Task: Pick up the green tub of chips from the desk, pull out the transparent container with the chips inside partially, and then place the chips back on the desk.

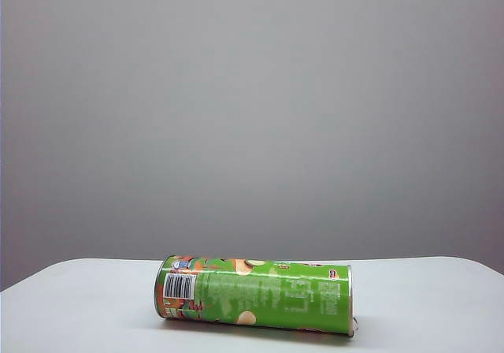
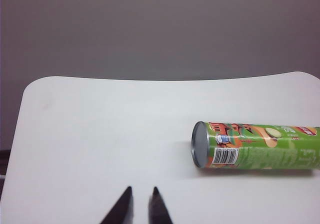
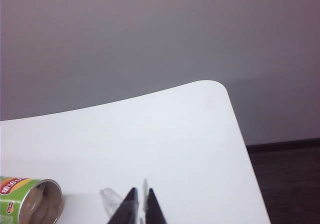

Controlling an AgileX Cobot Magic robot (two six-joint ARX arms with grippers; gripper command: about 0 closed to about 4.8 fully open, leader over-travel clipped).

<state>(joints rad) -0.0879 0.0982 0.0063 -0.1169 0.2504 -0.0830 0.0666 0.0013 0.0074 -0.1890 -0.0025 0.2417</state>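
You have one green tub of chips [image 1: 256, 295] to deal with, and it lies on its side on the white table [image 1: 79, 306], long axis running across the exterior view. Its barcode patch sits near the left end in that view, and a silver rim rings each of its two ends.

From the left wrist camera you see the same single tub [image 2: 260, 146] with its closed grey end cap turned toward the middle of the table [image 2: 100, 129]. The left pincer [image 2: 142, 191] hangs over bare table well apart from the tub, its two dark fingertips [image 2: 128, 193] drawn almost together with only a thin slit between them, gripping nothing.

From the right wrist camera you see the tub's [image 3: 22, 199] other end, and this one is open: you can look into the mouth, where something pale shows, too dim to make out clearly. One piece of clear thin plastic [image 3: 111, 200] lies on the table [image 3: 175, 134] just beside that open end; whether it is the transparent container you cannot tell. The right pincer [image 3: 141, 192] sits close by that plastic, its two fingertips [image 3: 151, 194] nearly closed, with a thin clear sliver standing up between them; whether it grips that sliver you cannot tell.
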